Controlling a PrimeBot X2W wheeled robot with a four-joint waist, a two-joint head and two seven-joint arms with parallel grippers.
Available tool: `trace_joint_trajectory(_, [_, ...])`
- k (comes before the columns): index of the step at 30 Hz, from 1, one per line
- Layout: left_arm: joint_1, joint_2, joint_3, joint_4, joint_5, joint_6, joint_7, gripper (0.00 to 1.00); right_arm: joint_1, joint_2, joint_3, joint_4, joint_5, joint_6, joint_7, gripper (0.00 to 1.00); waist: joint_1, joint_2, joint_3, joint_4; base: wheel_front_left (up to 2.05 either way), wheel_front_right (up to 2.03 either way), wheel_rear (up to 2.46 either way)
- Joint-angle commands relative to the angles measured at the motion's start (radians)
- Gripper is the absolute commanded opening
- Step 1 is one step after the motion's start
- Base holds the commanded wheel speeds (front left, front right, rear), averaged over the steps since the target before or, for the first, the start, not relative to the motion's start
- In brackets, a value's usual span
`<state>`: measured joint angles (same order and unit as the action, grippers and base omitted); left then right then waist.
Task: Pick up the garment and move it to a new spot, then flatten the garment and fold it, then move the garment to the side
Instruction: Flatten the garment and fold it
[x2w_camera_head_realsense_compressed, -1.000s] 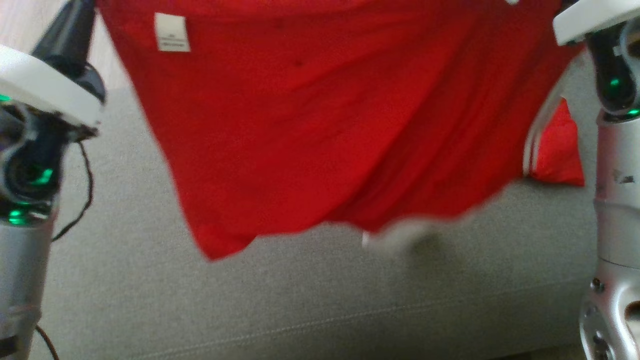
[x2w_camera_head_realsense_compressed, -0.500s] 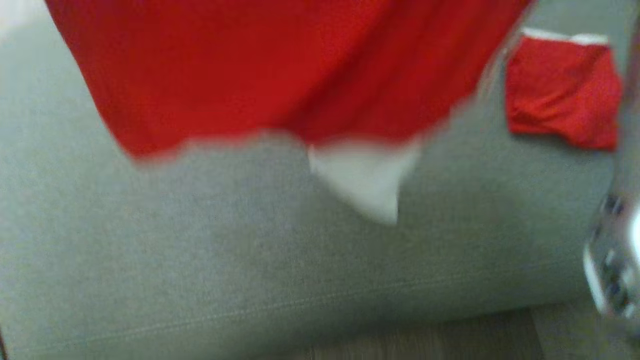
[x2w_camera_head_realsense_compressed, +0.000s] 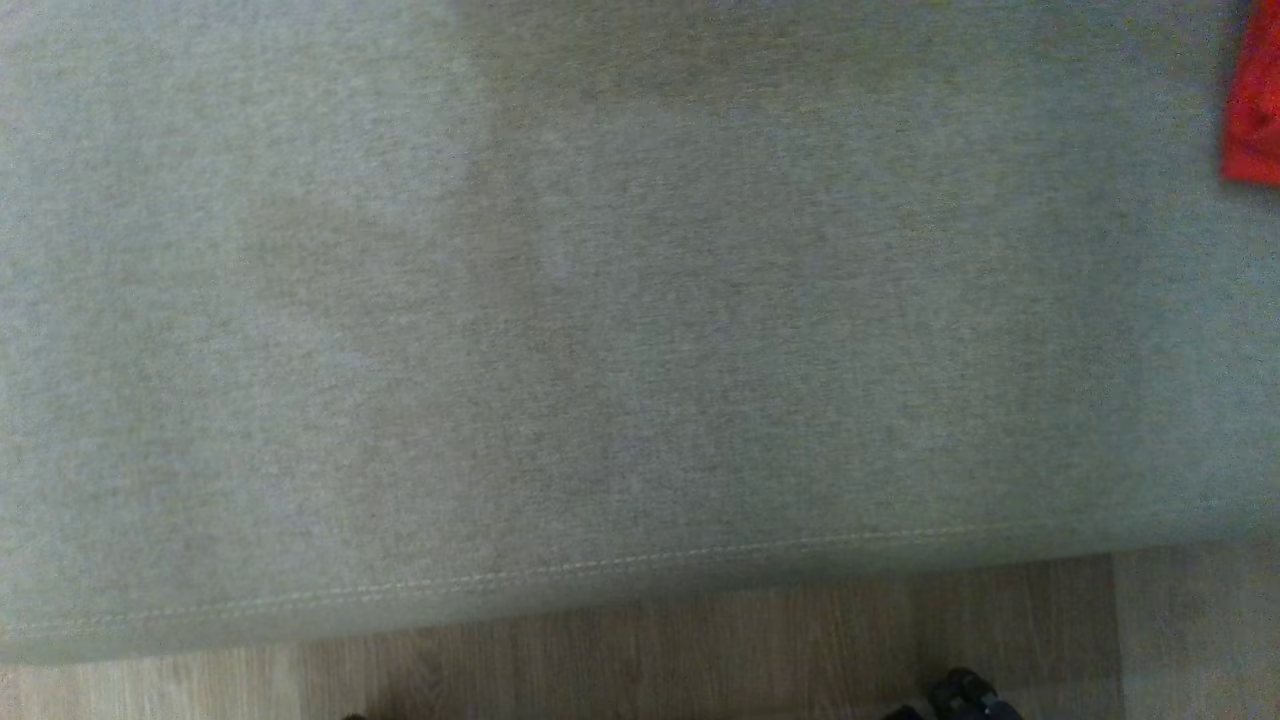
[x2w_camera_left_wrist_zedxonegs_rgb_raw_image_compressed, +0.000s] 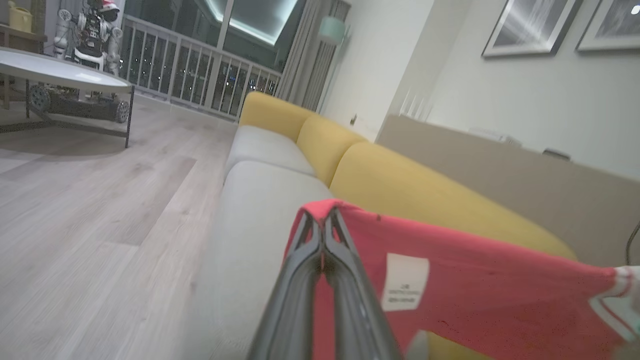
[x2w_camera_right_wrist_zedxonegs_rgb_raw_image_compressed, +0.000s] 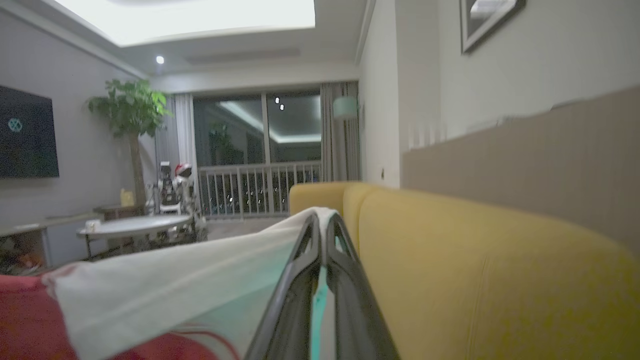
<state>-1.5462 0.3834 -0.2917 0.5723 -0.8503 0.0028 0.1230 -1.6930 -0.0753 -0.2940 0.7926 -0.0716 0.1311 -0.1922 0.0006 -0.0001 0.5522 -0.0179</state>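
Left gripper (x2w_camera_left_wrist_zedxonegs_rgb_raw_image_compressed: 322, 217) is clenched on the red edge of the garment (x2w_camera_left_wrist_zedxonegs_rgb_raw_image_compressed: 490, 295), close to its white label (x2w_camera_left_wrist_zedxonegs_rgb_raw_image_compressed: 405, 281), and the right gripper (x2w_camera_right_wrist_zedxonegs_rgb_raw_image_compressed: 322, 220) is clenched on a white part of the same cloth. The garment hangs in the air, drawn out sideways from each pair of fingers, above the grey sofa seat (x2w_camera_left_wrist_zedxonegs_rgb_raw_image_compressed: 260, 200) and in front of the yellow backrest (x2w_camera_left_wrist_zedxonegs_rgb_raw_image_compressed: 400, 185). In the head view a red scrap (x2w_camera_head_realsense_compressed: 1255, 110) shows at the upper right edge over the seat, with wooden floor (x2w_camera_head_realsense_compressed: 700, 640) below its stitched front edge
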Motion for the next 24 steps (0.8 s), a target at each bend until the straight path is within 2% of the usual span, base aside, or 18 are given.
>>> trace_joint_trajectory(1, [0.002, 0.055, -0.002, -0.003, 0.026, -0.038, -0.031, 0.00, 0.021, 0.025, 0.027, 0.019, 0.023, 0.000, -0.018, 0.00, -0.0006, 0.0001, 0.012, 0.015, 0.00, 0.00, 0.00])
trace_joint_trajectory(4, [0.070, 0.050, -0.039, 0.049, 0.041, -0.084, -0.073, 0.00, 0.112, 0.025, 0.048, 0.118, 0.075, 0.000, -0.034, 0.00, -0.0006, 0.0001, 0.006, 0.015, 0.00, 0.00, 0.00])
trace_joint_trajectory(8, [0.184, 0.064, -0.112, 0.092, 0.081, -0.116, -0.121, 0.00, 0.239, 0.025, 0.096, 0.236, 0.131, 0.000, -0.038, 0.00, -0.0006, 0.0001, -0.017, 0.011, 0.00, 0.00, 0.00])
trace_joint_trajectory(15, [0.375, 0.096, -0.211, 0.141, 0.106, -0.131, -0.172, 0.00, 0.390, 0.025, 0.183, 0.388, 0.209, 0.000, -0.001, 0.00, -0.0006, 0.0001, -0.077, 0.009, 0.00, 0.00, 0.00])
trace_joint_trajectory(24, [0.550, 0.138, -0.340, 0.159, 0.136, -0.133, -0.178, 0.00, 0.493, 0.013, 0.217, 0.459, 0.231, 0.000, 0.078, 0.00, -0.0006, 0.0001, -0.189, 0.013, 0.00, 0.00, 0.00])
